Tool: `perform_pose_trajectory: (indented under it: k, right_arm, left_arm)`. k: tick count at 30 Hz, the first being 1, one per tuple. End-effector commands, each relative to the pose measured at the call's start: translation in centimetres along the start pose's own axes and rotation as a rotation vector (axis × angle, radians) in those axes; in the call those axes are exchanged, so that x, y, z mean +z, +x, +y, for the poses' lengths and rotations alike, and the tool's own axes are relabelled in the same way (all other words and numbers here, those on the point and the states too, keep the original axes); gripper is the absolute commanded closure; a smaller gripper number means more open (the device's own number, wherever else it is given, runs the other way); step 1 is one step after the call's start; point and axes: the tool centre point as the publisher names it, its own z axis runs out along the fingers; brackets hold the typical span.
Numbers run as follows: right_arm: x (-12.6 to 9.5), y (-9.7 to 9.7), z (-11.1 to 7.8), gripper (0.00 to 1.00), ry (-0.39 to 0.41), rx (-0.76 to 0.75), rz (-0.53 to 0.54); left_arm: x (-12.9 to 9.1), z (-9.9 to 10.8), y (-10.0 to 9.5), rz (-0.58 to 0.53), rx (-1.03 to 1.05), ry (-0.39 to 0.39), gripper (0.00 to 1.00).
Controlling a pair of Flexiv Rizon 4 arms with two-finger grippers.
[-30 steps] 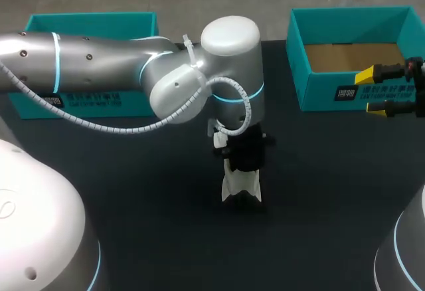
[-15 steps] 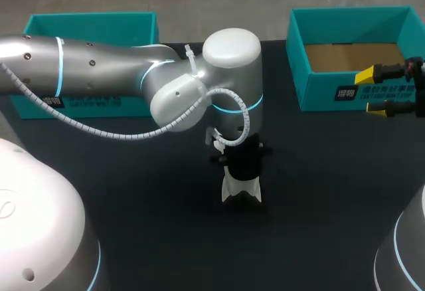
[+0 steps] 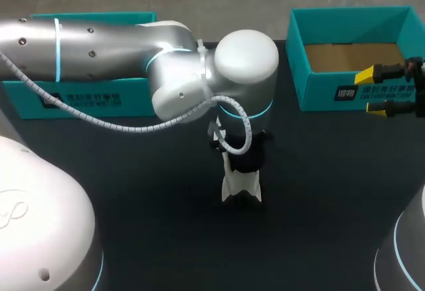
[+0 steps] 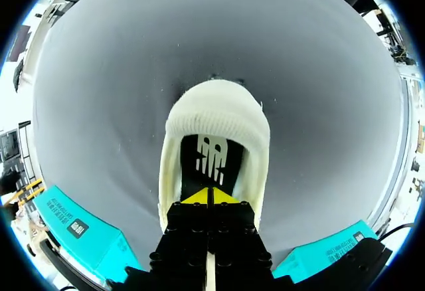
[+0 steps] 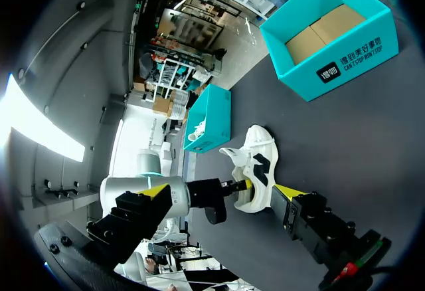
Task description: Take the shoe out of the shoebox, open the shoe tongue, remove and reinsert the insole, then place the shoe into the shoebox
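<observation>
First — shoe (image 3: pixel 240 188), standing on the table (image 3: pixel 319 191); left gripper (image 4: pixel 209 196) at its heel opening, fingers together over the insole (image 4: pixel 212 158). Draw upward slowly, lest the shoe tip. Farther — right gripper (image 3: pixel 372 93), fingers apart, beside the open shoebox (image 3: pixel 332 95).

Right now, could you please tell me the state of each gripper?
Left gripper: closed inside the shoe; whether it pinches the insole cannot be told.
Right gripper: open, holding nothing.
</observation>
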Motion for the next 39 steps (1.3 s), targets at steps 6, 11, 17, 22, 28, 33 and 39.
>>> perform_pose_trajectory:
  k: [6, 11, 17, 22, 28, 33, 39]
  right_arm:
    - [0.0, 0.0, -0.1, 0.00, 0.000, 0.002, -0.004]
    - [0.0, 0.0, -0.1, 0.00, 0.000, 0.002, -0.004]
    - [0.0, 0.0, -0.1, 0.00, 0.000, 0.002, -0.004]
    - [0.0, 0.0, -0.1, 0.00, 0.000, 0.002, -0.004]
    - [0.0, 0.0, -0.1, 0.00, 0.000, 0.002, -0.004]
    - [0.0, 0.0, -0.1, 0.00, 0.000, 0.002, -0.004]
    - [0.0, 0.0, -0.1, 0.00, 0.000, 0.002, -0.004]
  left_arm:
    - [-0.7, 3.0, 0.0, 0.007, 0.010, -0.095, 1.00]
    - [-1.1, 3.4, -0.3, 0.011, 0.054, -0.140, 1.00]
    - [-1.0, 3.7, -0.5, 0.022, 0.077, -0.159, 1.00]
    - [-0.8, 3.6, -0.5, 0.043, 0.091, -0.163, 1.00]
    - [-0.7, 3.4, -0.3, 0.066, 0.107, -0.162, 0.16]
    - [-0.3, 3.5, -0.1, 0.090, 0.106, -0.155, 0.00]
    - [-0.5, 3.1, 0.0, 0.096, 0.106, -0.155, 0.00]
